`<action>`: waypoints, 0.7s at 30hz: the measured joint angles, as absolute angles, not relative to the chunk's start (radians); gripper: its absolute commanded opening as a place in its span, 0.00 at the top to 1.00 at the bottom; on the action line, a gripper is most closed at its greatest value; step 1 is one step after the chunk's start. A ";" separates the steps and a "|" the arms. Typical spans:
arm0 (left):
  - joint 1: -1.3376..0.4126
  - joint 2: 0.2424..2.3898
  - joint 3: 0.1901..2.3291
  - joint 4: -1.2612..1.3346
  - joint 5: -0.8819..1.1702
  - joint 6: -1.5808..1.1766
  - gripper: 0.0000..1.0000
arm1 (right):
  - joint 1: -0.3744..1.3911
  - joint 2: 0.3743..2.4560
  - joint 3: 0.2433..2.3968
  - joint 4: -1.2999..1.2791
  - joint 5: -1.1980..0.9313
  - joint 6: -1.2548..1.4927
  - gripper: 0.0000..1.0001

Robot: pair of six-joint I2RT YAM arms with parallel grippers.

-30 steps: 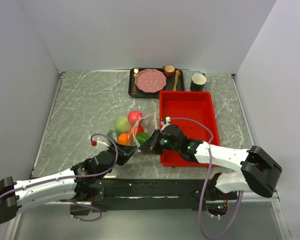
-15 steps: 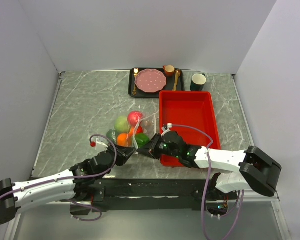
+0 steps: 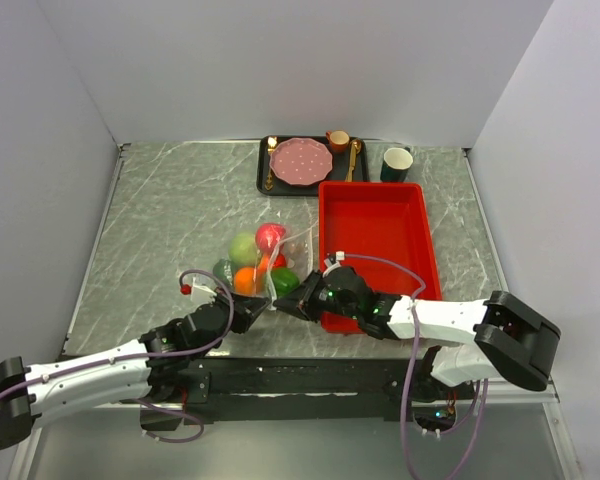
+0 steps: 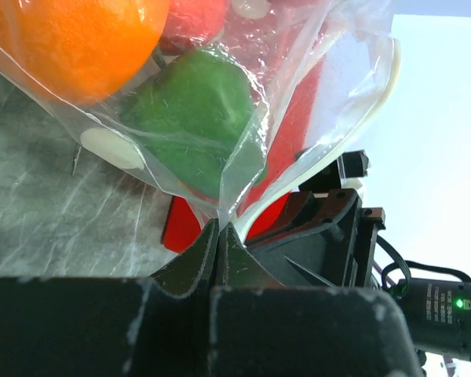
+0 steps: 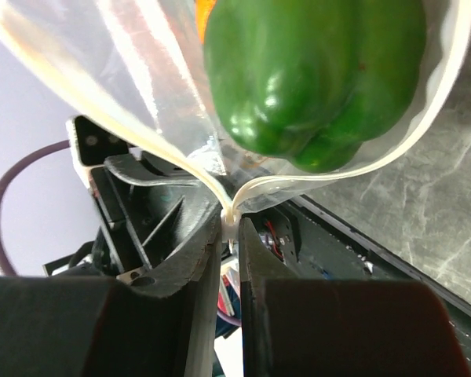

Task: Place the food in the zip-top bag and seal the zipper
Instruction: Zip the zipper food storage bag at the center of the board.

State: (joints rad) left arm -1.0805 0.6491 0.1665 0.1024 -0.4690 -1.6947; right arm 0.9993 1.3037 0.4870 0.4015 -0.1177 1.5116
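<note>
The zip-top bag lies left of the red tray with the food inside: cabbage, red apple, orange, green pepper, avocado and red-yellow fruit. My left gripper is shut on the bag's near edge; the orange and pepper show just beyond it. My right gripper is shut on the white zipper where its two strips meet below the pepper. The two grippers sit close together.
A red tray stands right of the bag, touching the right arm. A black tray at the back holds a pink plate, gold cutlery and an orange cup. A dark cup stands beside it.
Both grippers are about where they were, holding the bag's edge. The right gripper has turned a little. The food has shifted slightly nearer.
</note>
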 measured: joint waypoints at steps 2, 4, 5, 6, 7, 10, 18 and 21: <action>-1.081 0.633 0.167 0.089 -0.467 -1.682 0.99 | 0.999 1.312 0.490 0.398 -0.125 1.510 1.00; -1.081 0.611 0.167 0.081 -0.466 -1.666 0.99 | 0.999 1.319 0.496 0.392 -0.130 1.505 0.99; -1.081 0.596 0.164 0.081 -0.462 -1.661 0.99 | 0.999 1.320 0.504 0.385 -0.135 1.499 0.97; -1.081 0.580 0.159 0.084 -0.459 -1.660 0.99 | 0.999 1.320 0.511 0.382 -0.139 1.494 0.99; -1.081 0.565 0.150 0.087 -0.458 -1.660 0.99 | 0.999 1.320 0.516 0.379 -0.140 1.489 1.00; -1.081 0.544 0.128 0.092 -0.453 -1.661 0.99 | 0.996 1.321 0.524 0.372 -0.149 1.471 1.00; -1.080 0.561 0.118 0.116 -0.427 -1.637 0.99 | 0.973 1.330 0.514 0.399 -0.186 1.468 1.00; -1.076 0.566 0.115 0.135 -0.415 -1.624 0.99 | 0.965 1.323 0.514 0.391 -0.195 1.455 1.00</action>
